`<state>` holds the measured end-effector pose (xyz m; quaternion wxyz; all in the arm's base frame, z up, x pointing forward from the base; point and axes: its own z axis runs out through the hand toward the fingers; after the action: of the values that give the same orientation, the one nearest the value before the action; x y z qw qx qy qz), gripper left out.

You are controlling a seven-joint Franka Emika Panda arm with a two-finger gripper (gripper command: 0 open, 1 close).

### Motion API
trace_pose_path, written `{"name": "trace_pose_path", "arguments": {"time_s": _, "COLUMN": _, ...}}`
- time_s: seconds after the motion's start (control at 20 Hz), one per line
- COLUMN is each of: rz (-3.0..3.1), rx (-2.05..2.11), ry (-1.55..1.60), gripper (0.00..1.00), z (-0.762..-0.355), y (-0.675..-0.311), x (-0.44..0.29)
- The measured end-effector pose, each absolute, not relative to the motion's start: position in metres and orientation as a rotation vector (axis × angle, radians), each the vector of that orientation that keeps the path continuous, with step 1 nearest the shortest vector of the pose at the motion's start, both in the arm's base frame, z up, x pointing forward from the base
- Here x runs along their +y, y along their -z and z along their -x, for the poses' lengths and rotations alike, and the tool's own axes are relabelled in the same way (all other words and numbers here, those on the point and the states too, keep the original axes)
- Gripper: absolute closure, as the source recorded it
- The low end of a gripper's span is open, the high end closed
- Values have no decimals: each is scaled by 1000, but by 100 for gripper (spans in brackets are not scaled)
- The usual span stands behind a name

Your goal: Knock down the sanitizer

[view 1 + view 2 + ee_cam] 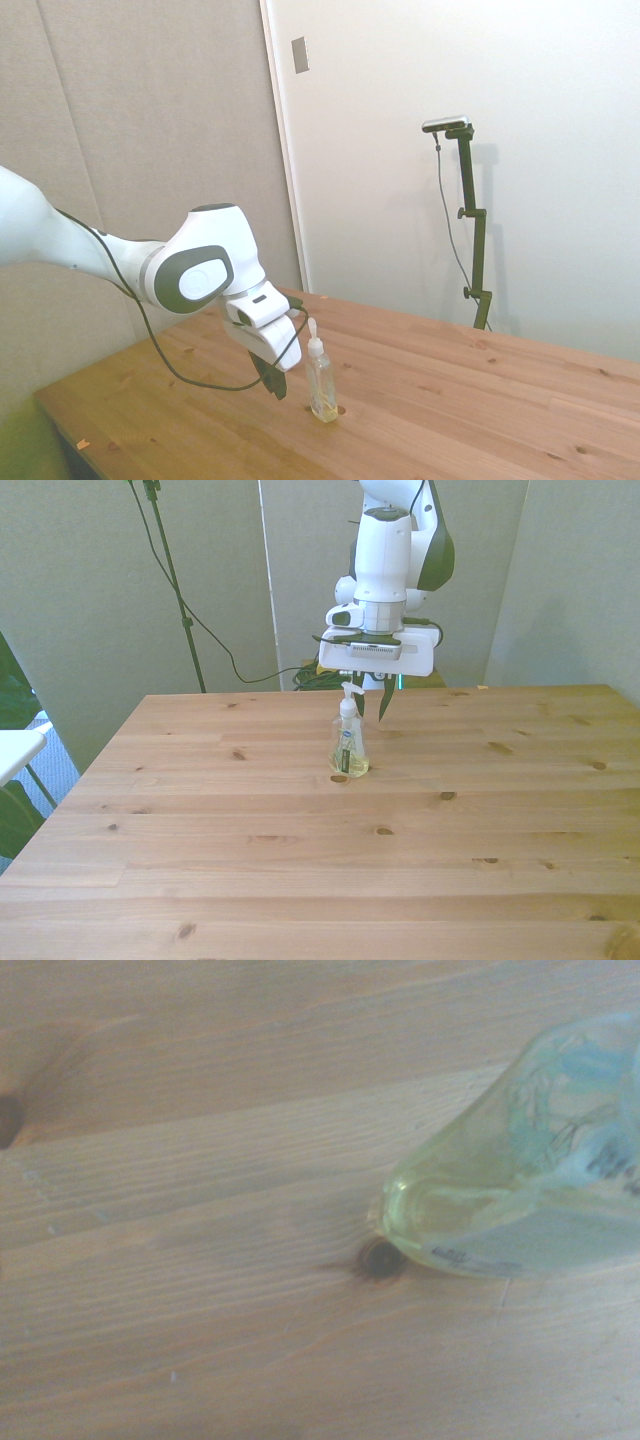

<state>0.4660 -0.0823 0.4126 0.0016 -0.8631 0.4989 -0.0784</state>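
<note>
I see the sanitizer (321, 380) upright mid-frame on the desk (480, 400), just right of my gripper (277, 385); finger spacing unclear.

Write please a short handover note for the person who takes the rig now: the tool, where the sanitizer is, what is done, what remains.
Tool: holds nothing, hangs low over the table, close beside the sanitizer; whether they touch cannot be told, nor whether its fingers are open or shut.
Sanitizer: upright on the wood, nozzle cap up, pale yellow liquid in the lower part. In the front view the tool is just behind it.
Done: the approach only.
Left: push the bottle sideways, probably high on its body, until it tips over.
</note>
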Motion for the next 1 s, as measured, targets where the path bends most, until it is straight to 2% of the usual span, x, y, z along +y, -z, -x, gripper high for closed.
{"name": "trace_pose_path", "arguments": {"time_s": 1.0, "rz": 2615, "rx": 1739, "ry": 292, "gripper": 100, "z": -543, "y": -402, "x": -131}}
